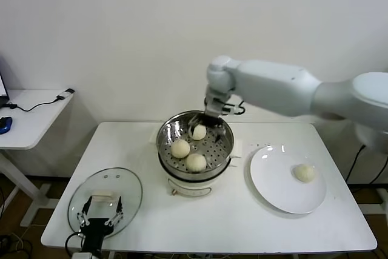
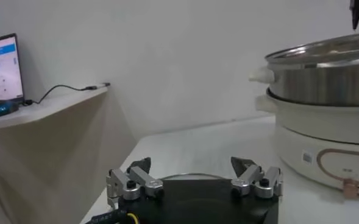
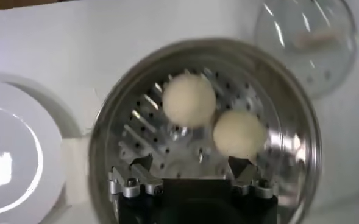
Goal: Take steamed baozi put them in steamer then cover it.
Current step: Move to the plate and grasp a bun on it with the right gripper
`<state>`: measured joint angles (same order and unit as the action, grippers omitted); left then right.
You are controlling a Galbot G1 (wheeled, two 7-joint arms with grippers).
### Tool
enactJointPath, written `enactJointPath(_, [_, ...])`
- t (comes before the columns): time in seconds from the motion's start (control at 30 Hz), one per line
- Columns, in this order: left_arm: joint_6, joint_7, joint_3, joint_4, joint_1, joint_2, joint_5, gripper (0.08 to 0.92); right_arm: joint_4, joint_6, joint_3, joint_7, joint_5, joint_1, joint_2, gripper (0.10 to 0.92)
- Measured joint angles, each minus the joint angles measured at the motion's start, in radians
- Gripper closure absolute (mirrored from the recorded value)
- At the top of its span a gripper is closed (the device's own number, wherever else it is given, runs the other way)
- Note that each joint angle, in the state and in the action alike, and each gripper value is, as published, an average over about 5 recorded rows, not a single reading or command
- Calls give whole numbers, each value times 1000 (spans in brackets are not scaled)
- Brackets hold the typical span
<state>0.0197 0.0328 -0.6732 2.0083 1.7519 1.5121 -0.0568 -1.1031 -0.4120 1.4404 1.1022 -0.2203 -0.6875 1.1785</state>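
Three of four buns loaded; lid not yet on.

Small round cream-white dough buns: three (image 1: 180,148) in the round shiny stainless-steel steamer basket (image 1: 167,134), one (image 1: 304,173) on the flat white plate (image 1: 273,186). Right end effector (image 1: 206,124) spread over the rear bun. Clear glass lid (image 1: 130,189) on white bench (image 1: 242,222), left end effector (image 1: 100,216) spread above it, idle.

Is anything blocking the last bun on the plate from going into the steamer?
Nothing visible: the bun sits alone on the plate, and the steamer is uncovered, with the lid lying aside.
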Motion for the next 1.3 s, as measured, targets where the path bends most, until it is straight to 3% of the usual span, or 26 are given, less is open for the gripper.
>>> enactJointPath(0.3, [-1, 0, 8, 11, -4, 0, 0, 177, -46, 310, 49, -48, -158, -37, -223, 203])
enactJointPath(0.57, [-2, 0, 7, 16, 2, 1, -4, 177, -56, 459, -12, -50, -126, 69, -409, 203])
enactJointPath(0.9, [-10, 1, 4, 18, 1, 4, -20, 177, 12, 490, -230, -28, 50, 334, -517, 203])
enactJointPath(1.3, [-17, 2, 15, 5, -9, 17, -41, 177, 132, 459, -447, -22, 224, 578, -523, 203])
